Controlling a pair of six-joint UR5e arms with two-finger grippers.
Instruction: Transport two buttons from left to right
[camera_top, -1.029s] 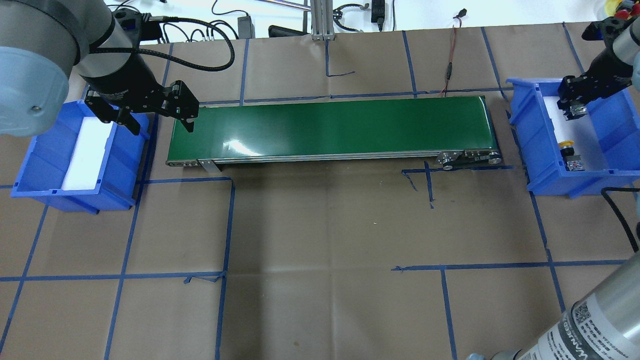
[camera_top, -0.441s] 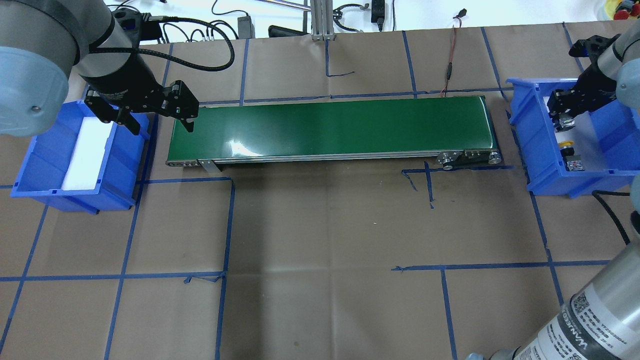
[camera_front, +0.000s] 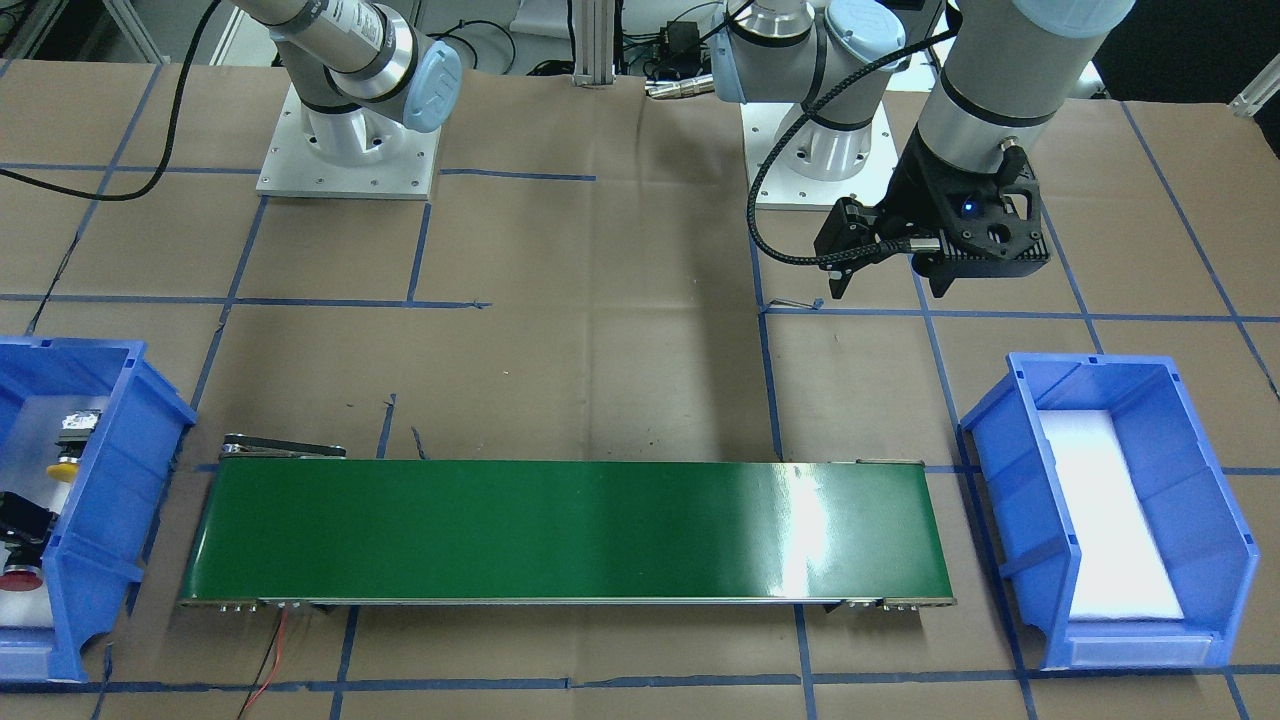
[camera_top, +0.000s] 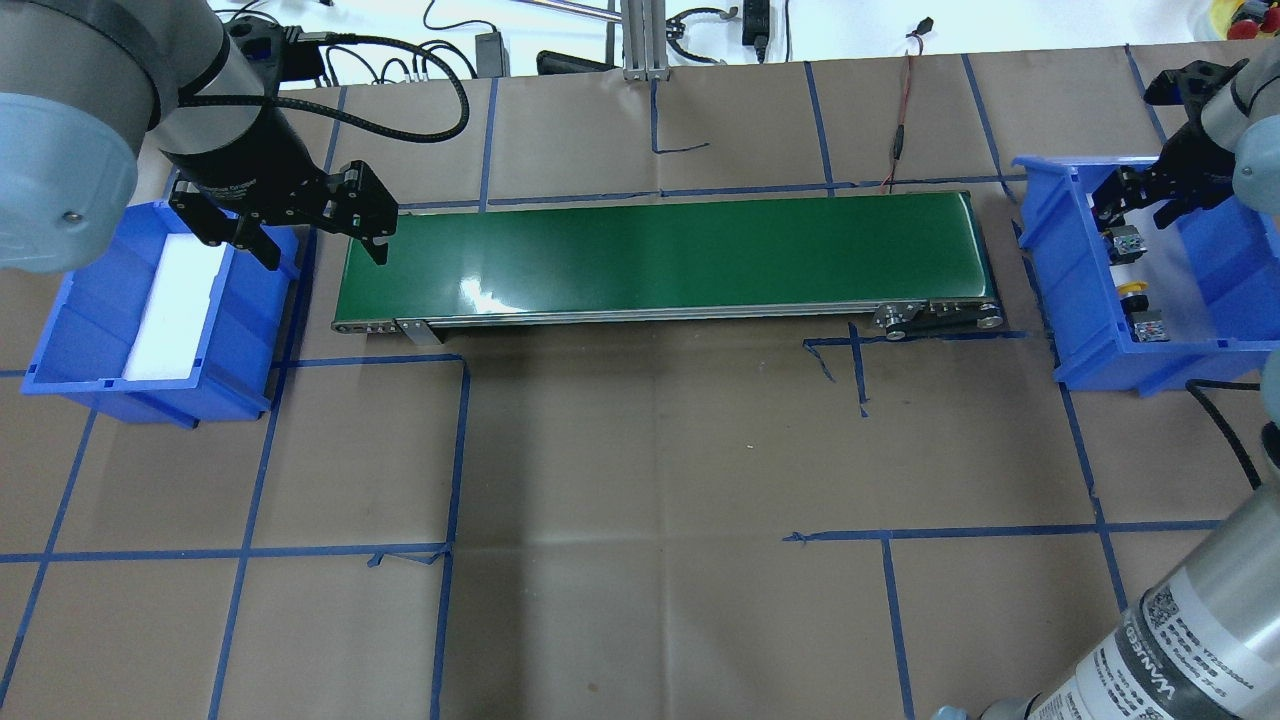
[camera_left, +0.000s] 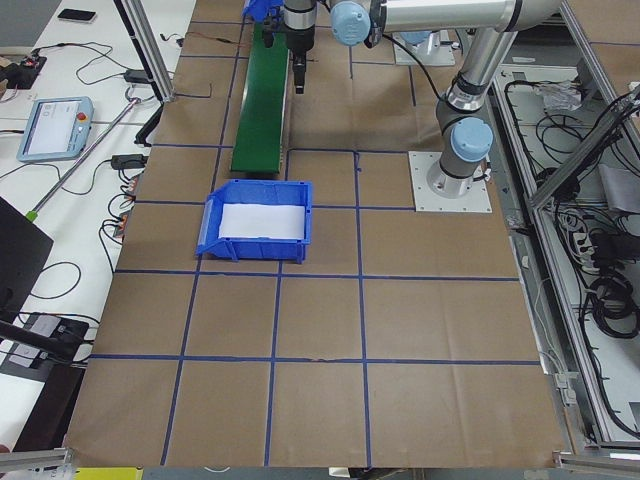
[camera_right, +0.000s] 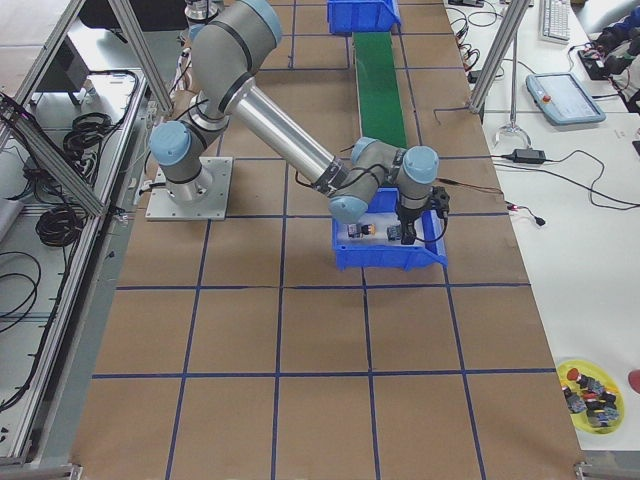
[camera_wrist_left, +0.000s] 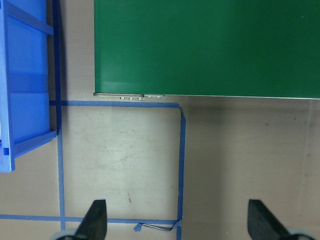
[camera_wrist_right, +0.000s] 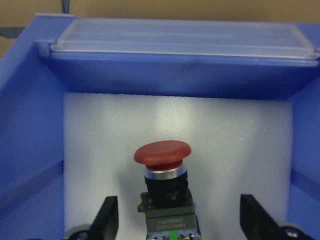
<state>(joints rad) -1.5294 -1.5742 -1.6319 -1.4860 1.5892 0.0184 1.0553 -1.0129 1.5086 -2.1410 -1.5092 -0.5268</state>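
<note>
- Right gripper (camera_wrist_right: 179, 220): hangs over the right bin (camera_wrist_right: 30, 125), fingers (camera_wrist_right: 107, 217) spread wide, clamped on nothing.
- Red button (camera_wrist_right: 165, 192): lies on its side on the white foam (camera_wrist_right: 100, 150) directly between the two fingers, with a strip of bare foam on either side; touches neither.
- Points its red cap away from the gripper, toward the bin's end wall with the clear label strip (camera_wrist_right: 185, 37); keeps its black body at the gripper's end.
- Seen from overhead, shows only its grey-black body just below the fingertips, in the half of the bin away from the robot.
- Yellow button (camera_top: 1140, 305): rests on the same foam, on the robot's side of the red one, near it but apart, clear of the gripper.
- Left gripper (camera_wrist_left: 178, 222): hovers with fingers wide apart, holding nothing.
- Sits above the papered table (camera_wrist_left: 125, 150), between the left bin (camera_wrist_left: 25, 75) and the near corner of the green belt (camera_wrist_left: 205, 45), touching neither.
</note>
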